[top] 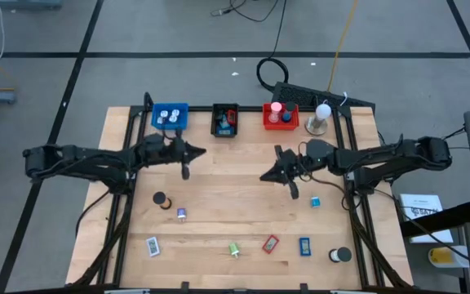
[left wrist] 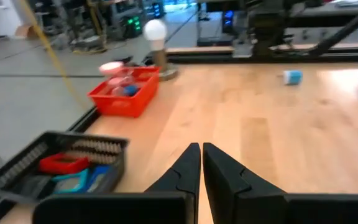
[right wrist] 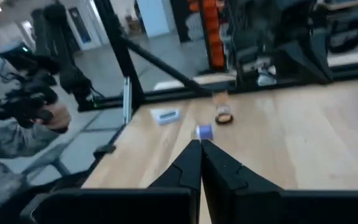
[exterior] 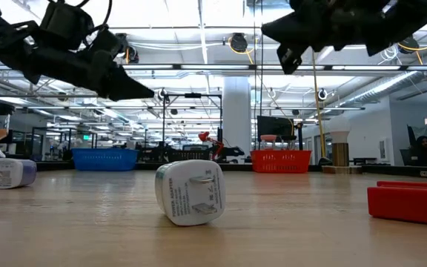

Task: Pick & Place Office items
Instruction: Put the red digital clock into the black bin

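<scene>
Pale wooden plank table, grey tiled floor around; left gripper at ten o'clock, right gripper at centre, both pinched closed, empty.

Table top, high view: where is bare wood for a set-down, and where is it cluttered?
Bare wood lies mid-table between the left gripper and right gripper, both shut, below the black tray. The front strip is crowded: red rectangle, green cylinder, blue rectangle.

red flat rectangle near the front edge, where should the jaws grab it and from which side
Probably from straight above, jaws closing across the short width of the red rectangle. It lies flat and slightly skewed on the table, with clear wood around it, so the wrist should turn to match its angle.
</scene>
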`<state>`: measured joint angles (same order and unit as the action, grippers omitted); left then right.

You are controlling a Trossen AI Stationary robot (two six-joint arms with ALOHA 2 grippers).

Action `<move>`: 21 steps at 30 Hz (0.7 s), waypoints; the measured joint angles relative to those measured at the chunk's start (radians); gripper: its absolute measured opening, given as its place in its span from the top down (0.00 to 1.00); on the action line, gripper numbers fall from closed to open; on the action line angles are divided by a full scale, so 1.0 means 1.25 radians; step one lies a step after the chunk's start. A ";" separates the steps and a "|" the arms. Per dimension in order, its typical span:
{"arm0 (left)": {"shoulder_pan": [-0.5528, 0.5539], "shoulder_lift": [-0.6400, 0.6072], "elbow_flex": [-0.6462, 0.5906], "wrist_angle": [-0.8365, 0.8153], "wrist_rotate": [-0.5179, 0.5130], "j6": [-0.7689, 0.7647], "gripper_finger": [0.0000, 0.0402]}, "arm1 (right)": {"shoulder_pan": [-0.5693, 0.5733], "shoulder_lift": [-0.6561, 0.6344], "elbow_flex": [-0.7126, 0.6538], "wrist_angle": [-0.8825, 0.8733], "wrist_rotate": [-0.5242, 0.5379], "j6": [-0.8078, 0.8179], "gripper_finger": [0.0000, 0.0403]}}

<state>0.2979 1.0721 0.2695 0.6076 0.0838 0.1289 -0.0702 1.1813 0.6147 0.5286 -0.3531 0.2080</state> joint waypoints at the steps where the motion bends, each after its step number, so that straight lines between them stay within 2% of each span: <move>1: -0.016 0.015 0.000 0.021 -0.005 -0.001 0.94 | 0.018 -0.002 0.006 -0.030 0.027 -0.005 1.00; 6: -0.074 0.095 0.000 0.124 -0.009 -0.010 0.94 | 0.100 -0.001 0.061 -0.313 0.258 -0.037 0.99; 10: -0.099 0.157 0.000 0.177 -0.012 -0.030 0.94 | 0.164 -0.002 0.105 -0.505 0.407 0.003 0.94; 16: -0.123 0.221 0.000 0.215 -0.012 -0.022 0.94 | 0.274 0.028 0.160 -0.701 0.480 0.110 0.81; 21: -0.136 0.229 0.000 0.218 -0.012 -0.065 0.94 | 0.364 0.076 0.188 -0.736 0.491 0.174 0.67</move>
<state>0.1276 1.3586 0.2699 0.8796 0.0686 0.0471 0.3849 1.2763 0.8494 -0.3908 0.2604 0.4253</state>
